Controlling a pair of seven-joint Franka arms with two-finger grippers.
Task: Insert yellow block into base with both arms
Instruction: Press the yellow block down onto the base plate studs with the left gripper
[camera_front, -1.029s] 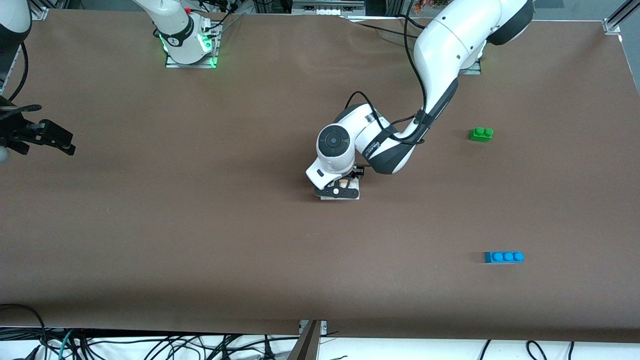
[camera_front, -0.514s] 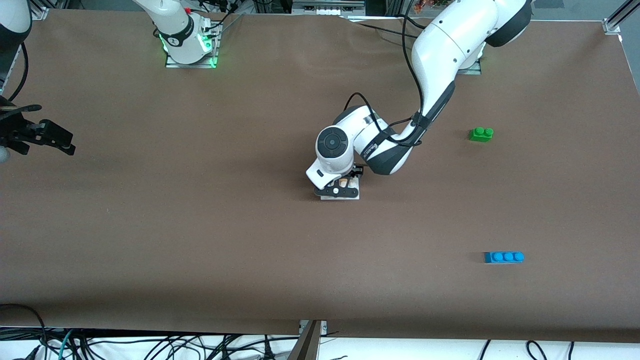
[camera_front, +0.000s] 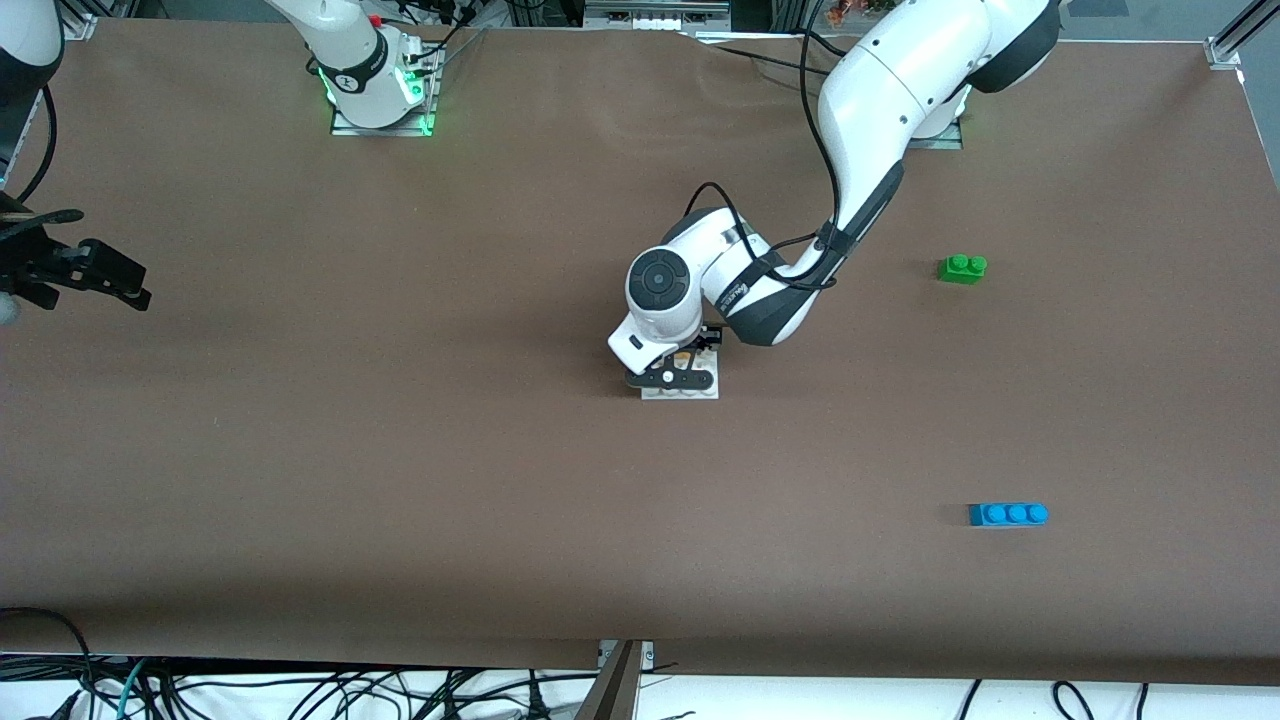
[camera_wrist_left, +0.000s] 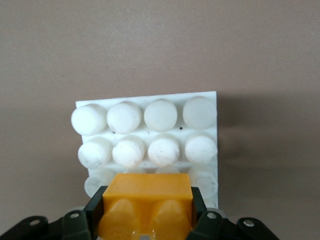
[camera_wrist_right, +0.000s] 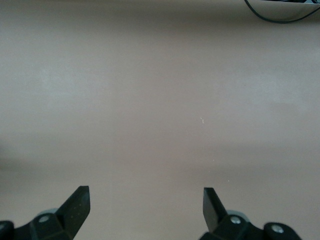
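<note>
The white studded base (camera_front: 680, 391) lies at the table's middle, mostly hidden under my left arm's wrist. My left gripper (camera_front: 690, 368) is right over it, shut on the yellow block (camera_wrist_left: 146, 206). In the left wrist view the block sits between the black fingers (camera_wrist_left: 95, 210), low over the base (camera_wrist_left: 150, 130) at its rows of studs nearest the wrist camera. I cannot tell whether the block touches the studs. My right gripper (camera_front: 100, 272) waits open and empty over bare table at the right arm's end, its fingertips (camera_wrist_right: 80, 200) wide apart.
A green two-stud brick (camera_front: 962, 268) lies toward the left arm's end of the table. A blue three-stud brick (camera_front: 1008, 514) lies nearer the front camera than it. Cables hang along the table's front edge.
My left wrist has shifted slightly away from the front camera, over the base, so more of the base's front edge shows. The right arm has not moved.
</note>
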